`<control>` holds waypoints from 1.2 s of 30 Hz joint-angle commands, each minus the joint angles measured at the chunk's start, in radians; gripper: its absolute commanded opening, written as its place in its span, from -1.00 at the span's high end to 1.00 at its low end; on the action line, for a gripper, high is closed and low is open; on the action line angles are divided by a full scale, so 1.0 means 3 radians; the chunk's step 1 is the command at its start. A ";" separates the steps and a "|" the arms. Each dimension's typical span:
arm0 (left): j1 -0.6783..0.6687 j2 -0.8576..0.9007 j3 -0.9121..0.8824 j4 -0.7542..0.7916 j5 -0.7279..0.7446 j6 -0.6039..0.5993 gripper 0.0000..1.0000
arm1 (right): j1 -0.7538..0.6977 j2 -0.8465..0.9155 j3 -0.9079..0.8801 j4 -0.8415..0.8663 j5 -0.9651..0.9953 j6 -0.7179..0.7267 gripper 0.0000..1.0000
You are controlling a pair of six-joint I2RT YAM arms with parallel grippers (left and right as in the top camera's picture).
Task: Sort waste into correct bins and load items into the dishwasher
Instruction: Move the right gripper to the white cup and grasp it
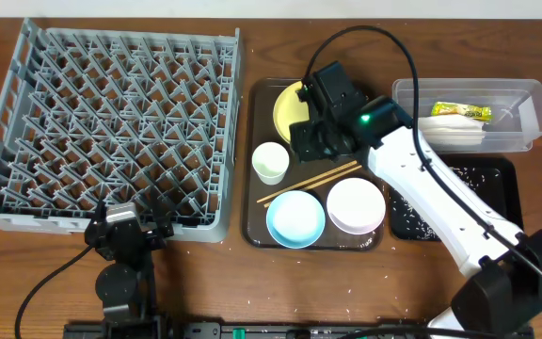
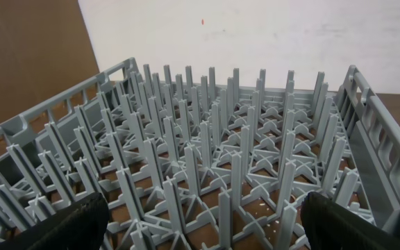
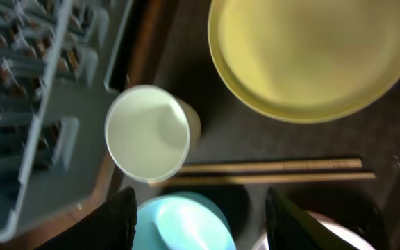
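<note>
Grey dish rack (image 1: 111,122), one; the left gripper (image 2: 207,215) gapes at its near wall. One brown tray (image 1: 252,226) just beside holds two bowls, light-blue bowl (image 1: 295,218) and white bowl (image 1: 356,204), two chopsticks (image 1: 309,184), one cup (image 1: 271,162), one yellow plate (image 1: 290,108). The right gripper (image 3: 200,215) hangs above them, fingers parted, holding nothing. Farthest, the clear tub (image 1: 403,89) holds one wrapper (image 1: 461,111).
</note>
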 commanded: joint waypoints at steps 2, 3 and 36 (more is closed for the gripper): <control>0.0017 -0.0020 -0.0100 -0.0065 -0.0008 0.0031 -0.79 | -0.0010 0.0146 0.0046 0.0099 0.0018 0.0210 -0.12; 0.0017 -0.0020 -0.0100 -0.0065 -0.0008 0.0031 -0.79 | -0.0010 0.0155 0.0046 0.0106 0.0017 0.0211 -0.12; 0.0017 -0.0020 -0.0100 -0.0065 -0.0008 0.0031 -0.79 | -0.0006 0.0380 0.0046 0.0315 -0.0132 0.0551 -0.01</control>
